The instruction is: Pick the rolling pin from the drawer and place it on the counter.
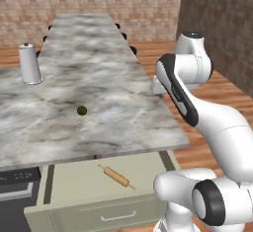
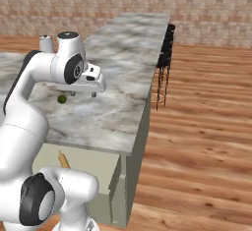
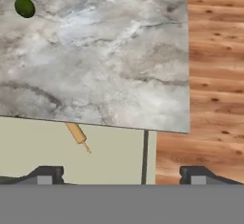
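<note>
The rolling pin (image 1: pixel 116 176) lies diagonally on the pale floor of the open drawer (image 1: pixel 74 186), just in front of the counter's edge. In the hand view the rolling pin (image 3: pixel 76 133) pokes out from under the marble counter (image 3: pixel 105 61), with one thin handle showing. In the right base view the rolling pin (image 2: pixel 64 160) is partly behind my arm. My gripper (image 2: pixel 83 94) hangs above the counter (image 1: pixel 99 78) near its front right corner, pointing down. Its fingertips (image 3: pixel 45 174) stand far apart, so the gripper (image 3: pixel 121 175) is open and holds nothing.
A small dark green ball (image 1: pixel 82 110) rests on the counter to the gripper's left. A pale grey paper towel roll stands at the counter's far left. A dark appliance (image 1: pixel 15 186) sits left of the drawer. Black stools (image 2: pixel 165 53) line the counter's far side over wooden floor (image 2: pixel 197 127).
</note>
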Motion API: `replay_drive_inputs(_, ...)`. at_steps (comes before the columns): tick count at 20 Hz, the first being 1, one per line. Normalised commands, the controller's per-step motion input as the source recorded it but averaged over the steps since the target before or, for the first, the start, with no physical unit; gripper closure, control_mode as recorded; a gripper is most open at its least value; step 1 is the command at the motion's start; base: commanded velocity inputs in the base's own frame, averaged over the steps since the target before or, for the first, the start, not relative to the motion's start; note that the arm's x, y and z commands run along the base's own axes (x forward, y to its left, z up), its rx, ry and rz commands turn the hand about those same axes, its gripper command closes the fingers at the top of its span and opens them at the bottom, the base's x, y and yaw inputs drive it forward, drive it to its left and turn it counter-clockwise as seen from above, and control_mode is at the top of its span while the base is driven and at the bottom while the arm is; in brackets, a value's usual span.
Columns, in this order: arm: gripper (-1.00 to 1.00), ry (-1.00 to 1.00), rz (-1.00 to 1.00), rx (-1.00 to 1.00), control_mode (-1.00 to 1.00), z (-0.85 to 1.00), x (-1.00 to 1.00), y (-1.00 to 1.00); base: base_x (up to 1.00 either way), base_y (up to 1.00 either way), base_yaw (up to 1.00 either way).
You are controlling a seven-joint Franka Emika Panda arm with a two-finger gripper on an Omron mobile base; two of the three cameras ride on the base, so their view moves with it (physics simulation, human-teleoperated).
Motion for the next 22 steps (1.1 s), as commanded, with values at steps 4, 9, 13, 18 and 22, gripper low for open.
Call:
replay_drive_inputs(4,-1.0,0.0,0.0,0.0,1.0,0.0,0.0,0.0,-0.08,-0.79,0.36)
replay_drive_inputs(9,-1.0,0.0,0.0,0.0,1.0,0.0,0.0,0.0,-0.11,-0.77,0.46)
replay_drive_inputs(13,-1.0,0.0,0.0,0.0,1.0,0.0,0.0,0.0,-0.03,-0.58,0.5)
replay_drive_inputs(18,-1.0,0.0,0.0,0.0,1.0,0.0,0.0,0.0,0.0,-0.57,0.5)
replay_drive_inputs(22,-1.0,0.0,0.0,0.0,1.0,0.0,0.0,0.0,0.0,-0.52,0.5)
